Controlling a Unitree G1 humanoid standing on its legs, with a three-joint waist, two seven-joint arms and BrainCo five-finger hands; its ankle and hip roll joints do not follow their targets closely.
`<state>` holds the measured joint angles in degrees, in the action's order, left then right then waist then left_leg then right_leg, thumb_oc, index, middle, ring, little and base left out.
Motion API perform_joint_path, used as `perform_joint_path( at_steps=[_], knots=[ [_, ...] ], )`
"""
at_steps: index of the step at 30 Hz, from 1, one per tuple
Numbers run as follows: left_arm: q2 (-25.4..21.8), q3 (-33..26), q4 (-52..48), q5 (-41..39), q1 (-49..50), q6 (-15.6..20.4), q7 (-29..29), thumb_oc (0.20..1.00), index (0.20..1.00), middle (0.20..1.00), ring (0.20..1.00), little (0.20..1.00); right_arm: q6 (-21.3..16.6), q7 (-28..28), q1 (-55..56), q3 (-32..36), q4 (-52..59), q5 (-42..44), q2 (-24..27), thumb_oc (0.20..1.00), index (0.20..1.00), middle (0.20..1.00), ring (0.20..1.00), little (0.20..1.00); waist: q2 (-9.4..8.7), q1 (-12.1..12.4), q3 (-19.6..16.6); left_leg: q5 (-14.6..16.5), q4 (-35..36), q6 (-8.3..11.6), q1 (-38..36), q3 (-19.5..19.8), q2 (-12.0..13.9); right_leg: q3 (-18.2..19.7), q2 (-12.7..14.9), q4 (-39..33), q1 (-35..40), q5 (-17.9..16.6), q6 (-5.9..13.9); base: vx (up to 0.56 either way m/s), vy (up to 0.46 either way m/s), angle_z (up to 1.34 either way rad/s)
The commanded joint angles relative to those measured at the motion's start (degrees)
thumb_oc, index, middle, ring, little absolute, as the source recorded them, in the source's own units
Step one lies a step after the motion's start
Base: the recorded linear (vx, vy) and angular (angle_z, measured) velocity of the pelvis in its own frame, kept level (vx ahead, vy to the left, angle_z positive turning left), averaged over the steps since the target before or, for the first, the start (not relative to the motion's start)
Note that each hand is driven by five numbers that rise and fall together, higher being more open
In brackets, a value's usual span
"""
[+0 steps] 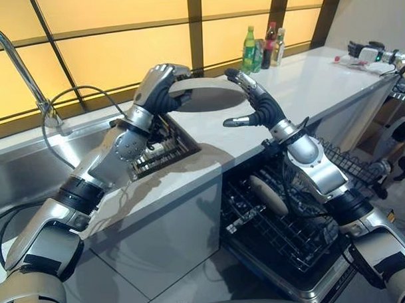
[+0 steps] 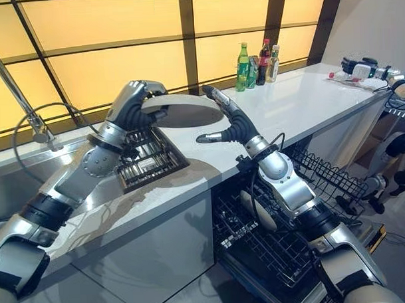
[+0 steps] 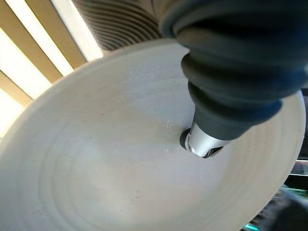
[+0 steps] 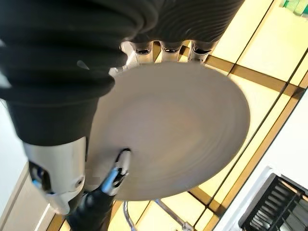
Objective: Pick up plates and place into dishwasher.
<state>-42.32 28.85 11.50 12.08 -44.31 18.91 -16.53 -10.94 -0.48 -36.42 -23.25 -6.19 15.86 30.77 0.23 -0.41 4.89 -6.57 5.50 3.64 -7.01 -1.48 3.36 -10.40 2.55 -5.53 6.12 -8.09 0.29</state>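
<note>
Two robot hands meet at one plate, held level in the air above the white counter. Your left robot hand grips the plate's rim on its left side, fingers curled over the top edge and thumb pressed to the underside, as the left wrist view shows. Your right robot hand reaches to the plate's opposite rim with fingers nearly straight, their tips touching the edge, and its thumb stuck out to the side, clear of the plate. Below the plate, a dark slatted rack sits set into the counter, beside a steel sink with a tall tap. Under the counter's front edge, beneath your right arm, the dishwasher stands open with its wire rack pulled out; one plate stands on edge in it. Three bottles stand by the windows at the counter's far side.
</note>
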Motion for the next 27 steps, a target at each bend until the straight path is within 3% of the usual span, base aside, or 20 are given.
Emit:
perform_joint_path(
  at_steps=[1,5,6,7,8,13,19,24,25,26,27],
  knots=[
    [1.69,0.74,-2.21,-4.69,-2.21,2.05,0.48,0.200,0.200,0.200,0.200,0.200,-1.72,-2.21,-9.66,-1.05,-2.94,-0.17,0.32,1.000,1.000,1.000,1.000,1.000,0.00,2.33,0.62,9.55,-1.35,-1.06,-2.08,-0.76,-2.59,-0.73,3.16,0.57,3.15,7.91,5.51,0.00,0.000,0.00],
    [2.65,0.92,-2.82,-6.08,-1.60,2.75,1.87,0.200,0.200,0.200,0.200,0.200,-0.96,-1.24,-10.34,-1.10,-3.78,1.16,-0.04,1.000,1.000,1.000,1.000,1.000,-0.18,2.70,0.50,9.57,-1.27,-1.09,-2.27,-0.50,-2.55,-0.75,3.13,0.53,3.37,7.97,5.46,0.00,0.000,0.00],
    [2.79,1.05,-2.83,-6.33,-1.66,2.97,2.04,0.200,0.200,0.200,0.200,0.200,-0.83,-0.86,-10.63,-1.27,-4.16,1.27,-0.10,0.944,0.944,0.944,0.944,0.944,-0.21,2.78,0.48,9.57,-1.24,-1.10,-2.30,-0.46,-2.55,-0.81,3.16,0.53,3.41,7.99,5.47,0.00,0.000,0.00],
    [3.00,1.21,-2.82,-6.94,-1.91,3.33,2.41,0.200,0.200,0.200,0.200,0.200,-0.62,-0.40,-11.19,-1.61,-4.91,1.56,-0.15,0.260,0.260,0.260,0.260,0.260,-0.25,2.94,0.39,9.55,-1.21,-1.08,-2.32,-0.44,-2.51,-0.89,3.20,0.53,3.50,8.03,5.48,0.00,0.000,0.00],
    [3.14,1.33,-2.88,-7.33,-2.03,3.55,2.55,0.200,0.200,0.200,0.200,0.200,-0.39,0.31,-11.59,-1.92,-5.44,1.98,-0.17,0.200,0.200,0.200,0.200,0.200,-0.29,3.03,0.32,9.53,-1.19,-1.08,-2.35,-0.40,-2.50,-0.91,3.20,0.53,3.54,8.06,5.45,0.00,0.000,0.00],
    [3.91,1.85,-3.56,-8.03,-2.79,3.40,3.58,0.200,0.200,0.200,0.200,0.200,-0.08,2.18,-13.40,-3.10,-8.31,4.60,-0.04,0.200,0.200,0.200,0.200,0.200,-0.43,3.49,-0.03,9.49,-1.09,-1.05,-2.63,-0.23,-2.42,-1.19,3.31,0.53,3.93,8.15,5.42,0.01,0.001,0.04],
    [4.37,1.55,-4.25,-9.52,-1.81,3.44,5.15,0.200,0.200,0.200,0.200,0.200,-2.99,4.60,-13.04,-1.90,-8.25,10.87,-1.13,0.200,0.200,0.200,0.200,0.200,-0.51,3.70,-0.24,9.62,-0.99,-1.17,-2.91,0.07,-2.40,-1.11,3.28,0.53,4.15,8.31,5.32,0.01,0.000,0.05],
    [4.54,0.66,-3.86,-9.37,-0.62,4.08,5.20,0.200,0.200,0.200,0.200,0.200,-4.65,5.34,-11.55,0.06,-6.84,10.15,-2.06,0.200,0.200,0.200,0.200,0.200,-0.47,3.53,-0.30,9.87,-0.97,-1.37,-3.14,-0.05,-2.43,-0.74,3.27,0.53,4.27,8.49,5.38,0.00,0.000,0.00],
    [4.51,0.41,-4.02,-9.28,-0.35,3.97,4.98,0.366,0.366,0.366,0.366,0.366,-4.77,5.27,-11.21,0.31,-6.58,9.58,-2.04,0.200,0.200,0.200,0.200,0.200,-0.48,3.47,-0.36,9.89,-0.95,-1.39,-3.18,-0.15,-2.42,-0.64,3.26,0.53,4.25,8.49,5.40,0.00,0.000,0.00],
    [4.43,0.19,-4.05,-9.32,-0.08,3.97,4.83,1.000,1.000,1.000,1.000,1.000,-4.79,5.29,-10.66,0.71,-6.22,8.28,-1.84,0.200,0.200,0.200,0.200,0.200,-0.48,3.35,-0.35,9.92,-0.97,-1.39,-3.26,-0.26,-2.38,-0.58,3.28,0.53,4.27,8.46,5.45,0.00,0.000,0.00],
    [4.34,-0.18,-4.07,-9.20,0.19,3.75,4.82,1.000,1.000,1.000,1.000,1.000,-5.15,5.09,-10.10,1.04,-5.90,6.66,-1.31,0.200,0.200,0.200,0.200,0.200,-0.50,3.14,-0.35,9.95,-0.98,-1.42,-3.28,-0.43,-2.37,-0.46,3.26,0.53,4.23,8.49,5.48,0.00,0.000,0.00]
  ],
)
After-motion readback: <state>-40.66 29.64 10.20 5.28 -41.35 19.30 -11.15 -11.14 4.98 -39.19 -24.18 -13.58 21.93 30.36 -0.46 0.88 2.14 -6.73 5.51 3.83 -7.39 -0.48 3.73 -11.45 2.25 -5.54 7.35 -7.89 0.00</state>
